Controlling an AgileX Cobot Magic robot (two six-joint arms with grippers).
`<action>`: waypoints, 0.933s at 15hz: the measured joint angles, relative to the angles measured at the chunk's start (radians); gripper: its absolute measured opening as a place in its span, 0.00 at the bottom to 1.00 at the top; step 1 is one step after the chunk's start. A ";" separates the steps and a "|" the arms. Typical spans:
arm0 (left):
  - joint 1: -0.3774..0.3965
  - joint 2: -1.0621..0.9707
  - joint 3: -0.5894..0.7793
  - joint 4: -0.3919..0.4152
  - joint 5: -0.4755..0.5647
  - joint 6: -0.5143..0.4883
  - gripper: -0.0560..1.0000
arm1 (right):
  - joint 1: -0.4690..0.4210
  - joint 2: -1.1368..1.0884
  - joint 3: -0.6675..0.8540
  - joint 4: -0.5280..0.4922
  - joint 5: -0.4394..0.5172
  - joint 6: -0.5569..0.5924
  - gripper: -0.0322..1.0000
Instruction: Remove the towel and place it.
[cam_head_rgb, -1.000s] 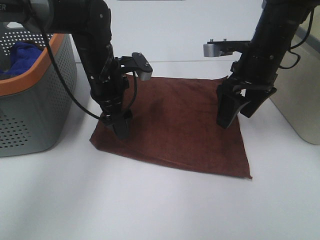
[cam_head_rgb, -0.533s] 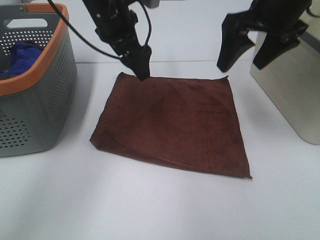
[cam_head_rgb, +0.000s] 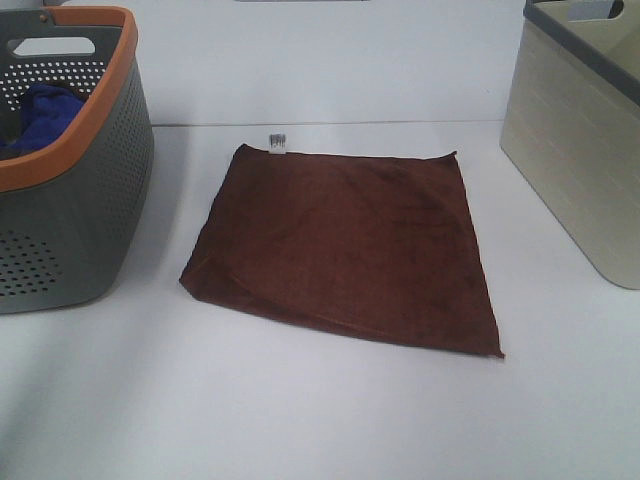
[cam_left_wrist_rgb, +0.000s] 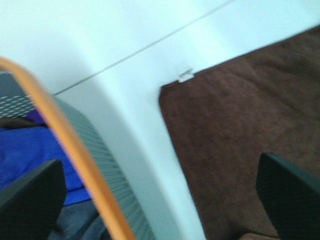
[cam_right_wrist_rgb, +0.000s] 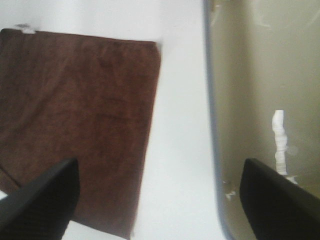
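Observation:
The towel, dark reddish-brown, lies spread flat on the white table with its white tag at the far left corner. Neither gripper shows in the exterior high view. In the left wrist view my left gripper is open and empty, high above the towel near its tag and the basket's edge. In the right wrist view my right gripper is open and empty, high above the towel's right edge and the beige bin.
A grey perforated basket with an orange rim stands at the left and holds a blue cloth. A beige bin stands at the right. The basket rim and the bin's inside show in the wrist views.
Both arms have lifted off the towel and risen out of the exterior high view. The towel stays flat in the same place, and its tag now shows.

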 joint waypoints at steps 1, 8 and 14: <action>0.055 -0.038 0.025 0.004 0.000 -0.007 0.99 | -0.037 -0.010 0.000 -0.018 0.000 -0.012 0.77; 0.387 -0.433 0.443 0.008 -0.001 -0.024 0.99 | -0.068 -0.241 0.223 -0.065 0.001 -0.069 0.77; 0.406 -0.968 0.980 0.054 0.005 -0.023 0.99 | -0.068 -0.790 0.622 -0.078 0.003 -0.088 0.77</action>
